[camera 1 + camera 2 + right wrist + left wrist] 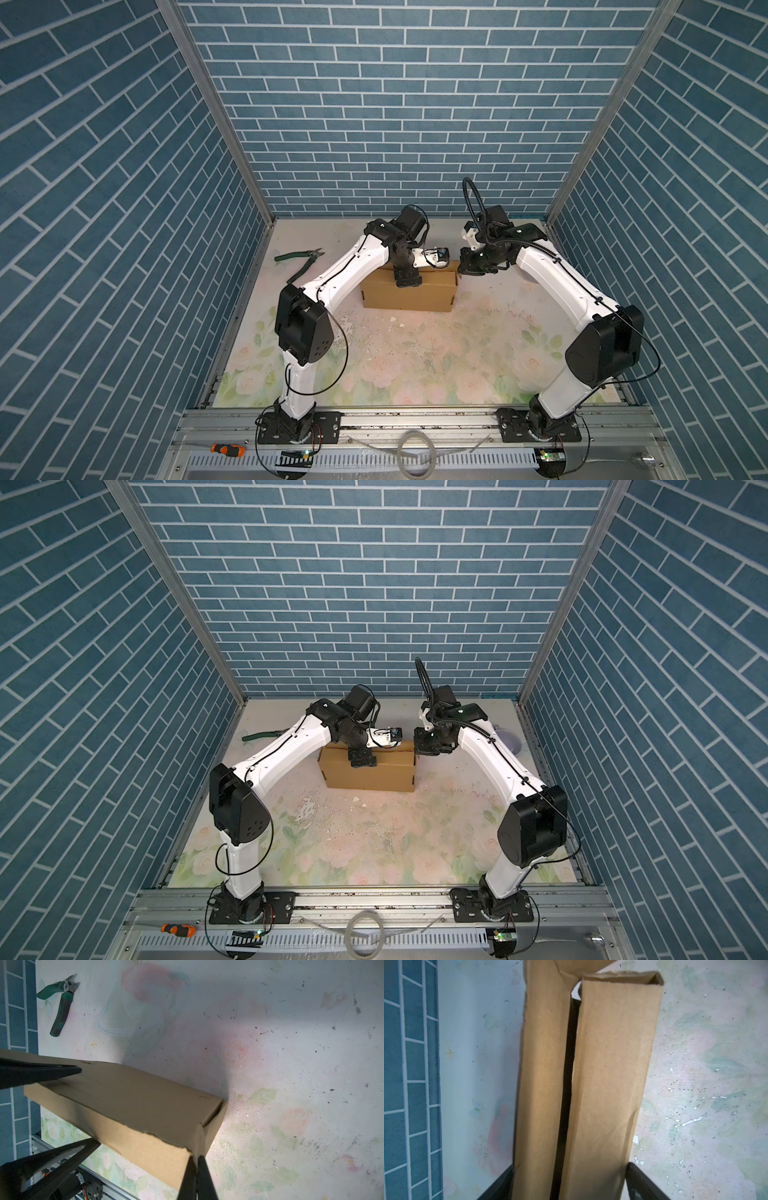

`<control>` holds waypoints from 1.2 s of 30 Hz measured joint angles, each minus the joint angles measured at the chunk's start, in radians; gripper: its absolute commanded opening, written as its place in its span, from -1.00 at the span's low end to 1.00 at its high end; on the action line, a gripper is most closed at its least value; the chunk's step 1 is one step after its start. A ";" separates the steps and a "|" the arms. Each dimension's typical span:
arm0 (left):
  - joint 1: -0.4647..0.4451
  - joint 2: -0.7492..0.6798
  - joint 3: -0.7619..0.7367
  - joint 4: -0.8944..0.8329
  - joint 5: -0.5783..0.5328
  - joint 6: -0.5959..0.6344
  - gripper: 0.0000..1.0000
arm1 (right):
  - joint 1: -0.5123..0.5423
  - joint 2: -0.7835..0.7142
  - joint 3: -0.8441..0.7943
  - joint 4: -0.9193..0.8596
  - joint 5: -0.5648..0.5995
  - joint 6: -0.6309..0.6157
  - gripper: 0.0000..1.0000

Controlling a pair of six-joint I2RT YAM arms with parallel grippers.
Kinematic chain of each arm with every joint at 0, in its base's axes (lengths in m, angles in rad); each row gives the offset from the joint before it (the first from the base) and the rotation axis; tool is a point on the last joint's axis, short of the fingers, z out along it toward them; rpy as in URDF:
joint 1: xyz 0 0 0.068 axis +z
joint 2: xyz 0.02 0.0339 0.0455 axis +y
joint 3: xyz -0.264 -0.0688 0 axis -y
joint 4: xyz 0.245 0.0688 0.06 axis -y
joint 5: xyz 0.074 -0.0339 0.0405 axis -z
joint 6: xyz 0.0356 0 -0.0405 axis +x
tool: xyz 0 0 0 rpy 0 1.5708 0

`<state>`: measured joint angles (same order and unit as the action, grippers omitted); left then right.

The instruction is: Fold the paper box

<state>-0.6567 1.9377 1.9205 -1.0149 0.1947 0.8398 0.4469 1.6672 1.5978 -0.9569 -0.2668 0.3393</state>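
I see the paper box [415, 297], plain brown cardboard, shallow and rectangular, toward 12 o'clock on the worn floral table [415, 365]; left gripper [408, 278] straddles it released, right gripper [464, 270] clenched at its 3 o'clock corner

The paper box [407, 296] sits toward the back of the table [415, 357], pliers [309, 255] lying left of it. The left hand [408, 283] is over its top edge, the right hand [460, 272] at its right end.

Brown paper box [409, 296] on floral tabletop [415, 365]
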 measured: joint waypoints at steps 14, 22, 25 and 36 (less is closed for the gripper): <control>0.017 -0.216 -0.139 0.151 0.098 -0.072 0.68 | -0.001 0.007 0.012 -0.009 0.014 -0.005 -1.00; 0.014 -0.299 -0.200 0.177 0.109 -0.152 0.57 | -0.001 0.009 0.012 -0.009 0.017 -0.005 -1.00; 0.002 -0.370 -0.271 0.188 0.101 -0.199 0.58 | -0.001 0.010 0.012 -0.009 0.018 -0.005 -1.00; 0.218 -0.558 -0.429 0.236 0.010 -0.493 0.49 | -0.008 0.018 0.012 -0.009 0.019 -0.008 -1.00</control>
<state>-0.4385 1.3796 1.4918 -0.7792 0.2043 0.3466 0.4393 1.6848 1.6100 -0.9661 -0.2474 0.3313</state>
